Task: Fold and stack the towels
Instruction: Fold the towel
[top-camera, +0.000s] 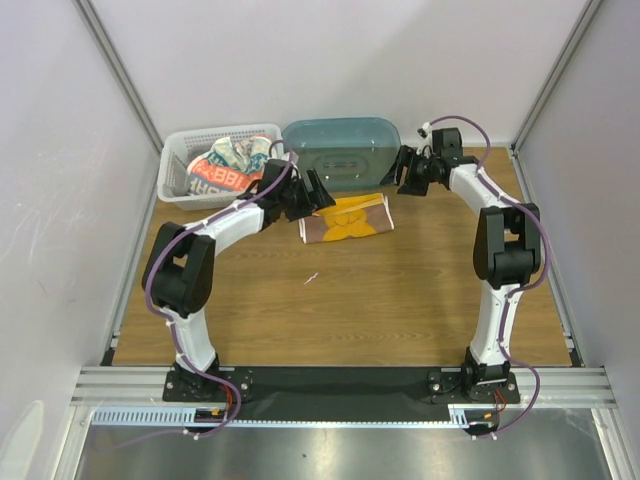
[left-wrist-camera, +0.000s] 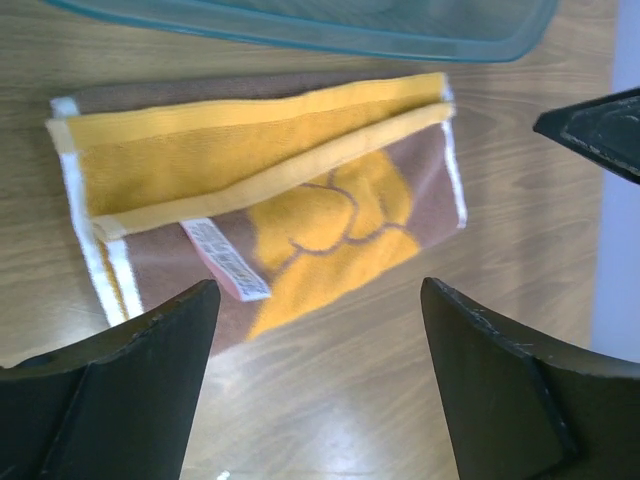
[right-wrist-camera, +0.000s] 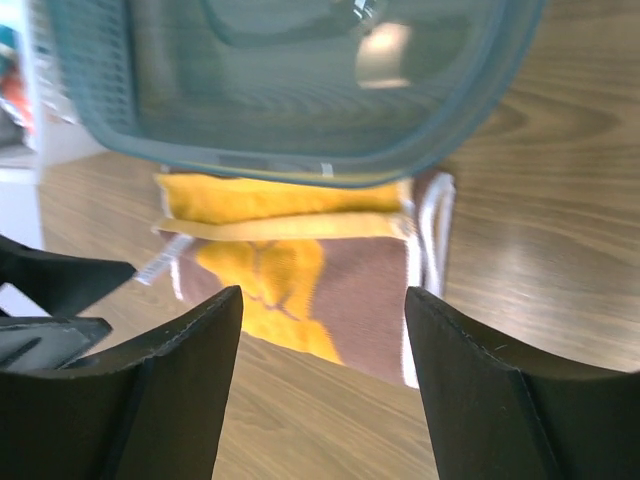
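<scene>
A brown towel (top-camera: 346, 217) with a yellow design lies folded flat on the wooden table, just in front of the teal tub. My left gripper (top-camera: 312, 195) hangs open at its left end, holding nothing; in the left wrist view the brown towel (left-wrist-camera: 270, 190) lies just beyond the left gripper (left-wrist-camera: 319, 287). My right gripper (top-camera: 405, 170) stands open off the towel's right end, apart from it. In the right wrist view the brown towel (right-wrist-camera: 300, 260) shows beyond the empty right gripper (right-wrist-camera: 322, 293). A white towel (top-camera: 225, 165) with printed letters sits crumpled in the white basket.
The translucent teal tub (top-camera: 342, 148) stands at the back centre, its rim overhanging the brown towel's far edge in the right wrist view. The white lattice basket (top-camera: 178, 165) stands at the back left. Grey walls with metal rails enclose the table on three sides.
</scene>
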